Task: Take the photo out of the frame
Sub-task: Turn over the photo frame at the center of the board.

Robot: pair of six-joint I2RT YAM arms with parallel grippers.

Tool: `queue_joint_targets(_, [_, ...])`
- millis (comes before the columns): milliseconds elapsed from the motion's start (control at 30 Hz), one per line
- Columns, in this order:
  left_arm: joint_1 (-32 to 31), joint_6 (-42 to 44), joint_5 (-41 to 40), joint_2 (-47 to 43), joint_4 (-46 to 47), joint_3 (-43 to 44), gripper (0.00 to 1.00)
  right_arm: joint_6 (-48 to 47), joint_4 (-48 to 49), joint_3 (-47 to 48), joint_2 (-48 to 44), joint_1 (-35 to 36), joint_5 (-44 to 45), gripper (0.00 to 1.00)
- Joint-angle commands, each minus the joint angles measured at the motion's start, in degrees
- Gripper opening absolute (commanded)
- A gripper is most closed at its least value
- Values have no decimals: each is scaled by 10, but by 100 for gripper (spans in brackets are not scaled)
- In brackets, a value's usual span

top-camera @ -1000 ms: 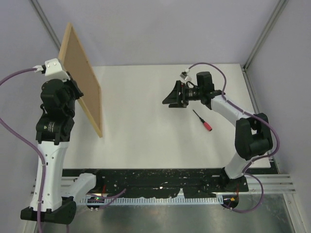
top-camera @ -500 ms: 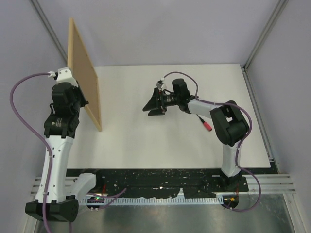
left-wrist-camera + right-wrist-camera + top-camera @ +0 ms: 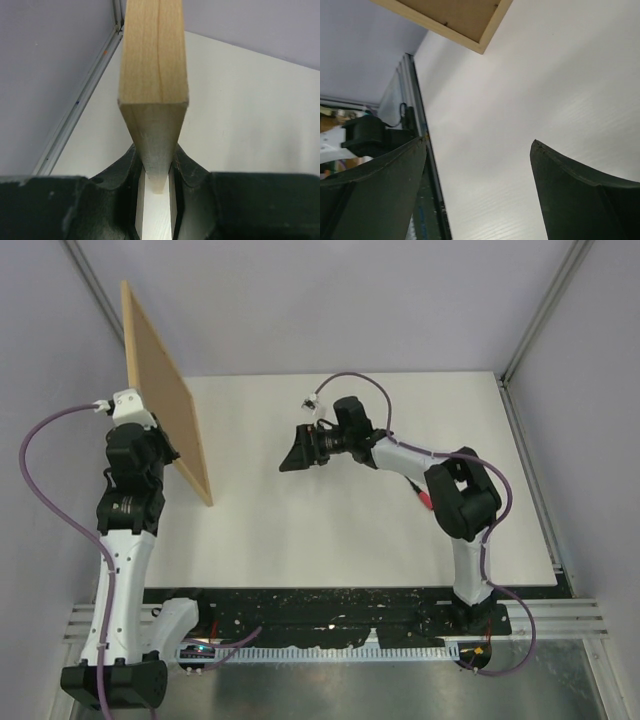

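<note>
My left gripper is shut on the lower edge of the frame, which it holds on edge above the table's left side, the brown fibreboard back facing right. In the left wrist view the light-wood frame edge runs up from between the gripper and its jaws. My right gripper is open and empty over the middle of the table, pointing left toward the frame. The right wrist view shows the frame's lower corner beyond the spread gripper. The photo is hidden.
A red-handled screwdriver lies on the white table at the right, partly under my right arm. Grey walls and metal posts close in the left and back. The table's left rail shows in the right wrist view.
My right gripper has swung left across the table toward the frame, staying open. The left arm has shifted a little, and the held frame with it.
</note>
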Motion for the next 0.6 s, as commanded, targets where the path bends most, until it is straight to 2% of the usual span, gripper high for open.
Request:
queue_joint_targets(0, [20, 18, 1, 0, 17, -23, 0, -203, -89, 23, -30, 29, 87, 88])
queue_joint_targets(133, [29, 15, 11, -3, 28, -37, 0, -254, -119, 23, -44, 43, 113, 89])
queue_joint_targets(400, [55, 5, 20, -9, 50, -59, 0, -236, -110, 31, -45, 46, 104, 89])
queue_joint_targets(500, [60, 4, 29, -13, 59, -65, 0, -279, -114, 46, -41, 69, 121, 89])
queue_joint_targets(567, [66, 3, 39, -15, 64, -69, 0, -350, -117, 52, -40, 86, 147, 89])
